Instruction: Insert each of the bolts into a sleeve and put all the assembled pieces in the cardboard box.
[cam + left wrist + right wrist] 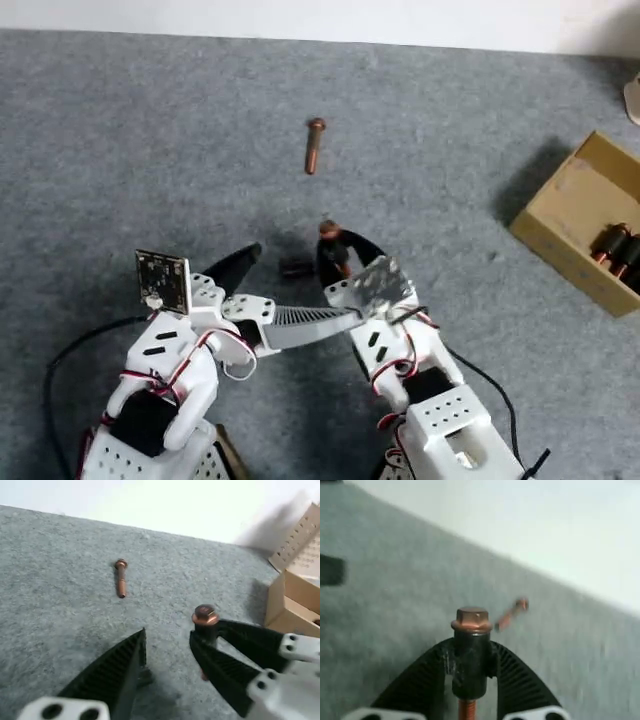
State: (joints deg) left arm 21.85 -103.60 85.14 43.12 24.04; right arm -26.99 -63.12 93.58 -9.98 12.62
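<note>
My right gripper (335, 262) is shut on a black sleeve (470, 665) with a copper bolt (471, 620) through it, held upright well above the carpet; the left wrist view shows this bolt head (205, 615) too. My left gripper (300, 288) stands wide open right beside it, one black finger (117, 670) high over the carpet. A second black sleeve (296, 266) lies on the carpet below the left gripper's jaws. A loose bolt (315, 145) lies farther back, also seen as the loose bolt (120, 577) ahead of the left wrist. The cardboard box (560, 215) sits at the right.
Inside the box lie assembled pieces (615, 248). Grey carpet (150, 150) covers the table. A pale object (632, 98) pokes in at the far right edge. Open room lies at the left and back of the carpet.
</note>
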